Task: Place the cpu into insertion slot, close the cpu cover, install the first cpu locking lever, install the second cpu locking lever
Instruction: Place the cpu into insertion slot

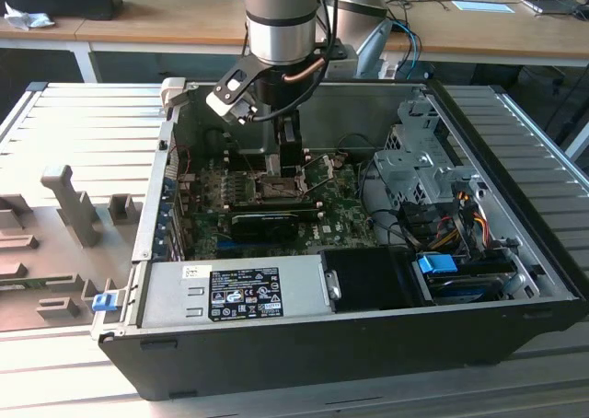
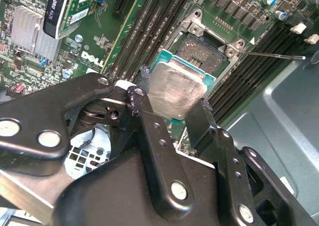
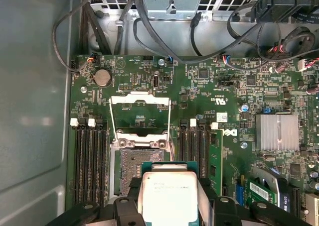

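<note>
Underneath: a grey ribbed desk (image 1: 64,114) carries the whole set-up.
Computer case (image 1: 543,280): black tower lying on its side in the middle of the desk, side panel off, insides open upward.
Arm (image 1: 281,17): silver-grey, coming down from the far side into the case above the far middle of the board.
Motherboard (image 3: 219,86): green, flat on the case floor, with black memory slots on either side of the socket.
Power supply (image 1: 239,289): grey box along the near wall, toward the exterior view's left.
Graphics card (image 1: 271,221): long and black, just on the near side of the socket.
Gripper (image 2: 174,89): black, low over the socket; jaws pinching the cpu by two opposite edges.
Cpu cover (image 3: 139,99): windowed metal plate swung open, on the side of the socket away from the gripper.
Insertion slot (image 2: 202,52): silver frame, dark brownish centre bare, just below and beside the held chip.
Cpu (image 3: 168,196): pale silver square with a green rim, held between the jaws, overlapping one edge of the insertion slot in both wrist views, not lying in it.
Locking lever (image 2: 271,55): thin metal rod sticking out from a corner of the socket frame, unlatched.
</note>
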`<state>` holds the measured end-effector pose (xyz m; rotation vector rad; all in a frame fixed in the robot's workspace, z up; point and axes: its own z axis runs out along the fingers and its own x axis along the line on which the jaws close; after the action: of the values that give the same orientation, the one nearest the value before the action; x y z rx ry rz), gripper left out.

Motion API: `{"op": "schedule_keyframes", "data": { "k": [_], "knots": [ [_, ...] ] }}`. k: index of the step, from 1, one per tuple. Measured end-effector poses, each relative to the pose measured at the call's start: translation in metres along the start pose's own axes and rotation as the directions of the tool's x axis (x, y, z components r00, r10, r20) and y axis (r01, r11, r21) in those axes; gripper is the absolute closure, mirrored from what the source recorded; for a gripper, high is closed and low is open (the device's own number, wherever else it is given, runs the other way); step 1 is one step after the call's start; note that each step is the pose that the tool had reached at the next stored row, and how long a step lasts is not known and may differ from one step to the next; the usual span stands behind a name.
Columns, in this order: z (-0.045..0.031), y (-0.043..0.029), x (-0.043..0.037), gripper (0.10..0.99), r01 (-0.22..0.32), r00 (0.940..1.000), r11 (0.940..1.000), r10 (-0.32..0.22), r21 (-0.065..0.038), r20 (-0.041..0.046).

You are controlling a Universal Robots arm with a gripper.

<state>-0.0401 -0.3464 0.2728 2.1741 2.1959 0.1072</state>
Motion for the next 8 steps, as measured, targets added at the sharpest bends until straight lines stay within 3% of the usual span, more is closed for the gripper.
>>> {"op": "schedule_keyframes", "data": {
  "k": [8],
  "knots": [
    [0.0016, -0.0001, 0.0000, 0.557, 0.000, 1.0000, 1.0000, 0.000, 0.000, 0.0000]
  ]
}}
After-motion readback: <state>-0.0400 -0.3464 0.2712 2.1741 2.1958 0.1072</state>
